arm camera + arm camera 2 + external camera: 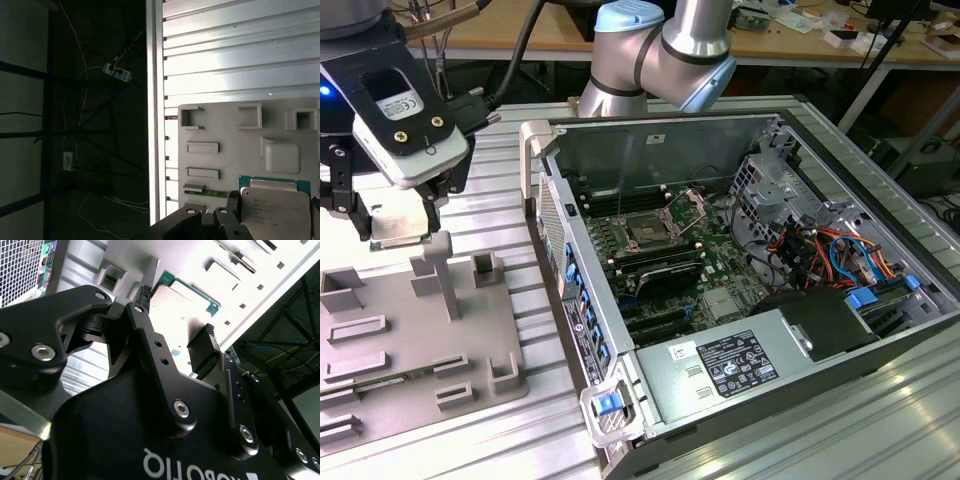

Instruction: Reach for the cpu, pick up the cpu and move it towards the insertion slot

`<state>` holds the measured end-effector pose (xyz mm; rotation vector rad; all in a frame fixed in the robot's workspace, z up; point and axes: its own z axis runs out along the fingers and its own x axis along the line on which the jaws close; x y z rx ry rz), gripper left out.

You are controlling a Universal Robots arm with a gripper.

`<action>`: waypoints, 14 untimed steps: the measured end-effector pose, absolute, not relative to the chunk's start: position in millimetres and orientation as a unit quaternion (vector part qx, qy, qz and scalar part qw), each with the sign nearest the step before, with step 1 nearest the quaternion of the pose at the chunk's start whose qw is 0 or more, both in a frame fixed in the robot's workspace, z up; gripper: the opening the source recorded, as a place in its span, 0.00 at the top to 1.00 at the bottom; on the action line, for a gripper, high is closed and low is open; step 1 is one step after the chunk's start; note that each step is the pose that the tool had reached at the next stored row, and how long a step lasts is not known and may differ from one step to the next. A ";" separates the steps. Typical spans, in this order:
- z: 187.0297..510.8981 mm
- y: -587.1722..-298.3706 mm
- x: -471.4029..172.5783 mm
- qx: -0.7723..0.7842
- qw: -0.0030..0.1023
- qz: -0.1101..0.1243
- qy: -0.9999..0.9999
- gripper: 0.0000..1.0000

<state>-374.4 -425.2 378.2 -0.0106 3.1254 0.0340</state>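
Silvery metal tops the cpu [400,232]. In the exterior view it hangs pinched between the two black fingers of the tool [396,222]. The tool is closed on the chip's opposite edges and holds it clear of the grey fixture plate [420,345]. The chip appears over the plate's far edge, just beside the plate's tall upright post [437,272]. The plate lies on the ribbed aluminium worktop [505,190]. Beside the plate, toward the exterior view's right, stands an open computer case [880,300]. The insertion slot [650,232], a dark square with a brownish centre, sits inside the case on the green board, well apart from the plate and the chip.

In the second wrist view the fingers [202,352] bracket the cpu [185,295], one at each of two opposite edges. A green rim runs along the chip's border. The fixture plate [235,265] shows bright behind it, its raised pockets facing the chip.

In the first wrist view the cpu [280,210] shows a pale lid on a green rim. It sits in front of the plate [225,125], just beside a rounded square block on the plate. The ribbed worktop [240,50] stretches beyond the plate's edge.
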 end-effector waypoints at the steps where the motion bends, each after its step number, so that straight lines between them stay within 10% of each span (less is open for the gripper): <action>1: 378.2 -425.2 -373.2 -0.003 0.008 0.011 1.000 0.45; 14: 378.2 -425.2 -352.3 -0.003 0.008 0.011 1.000 0.45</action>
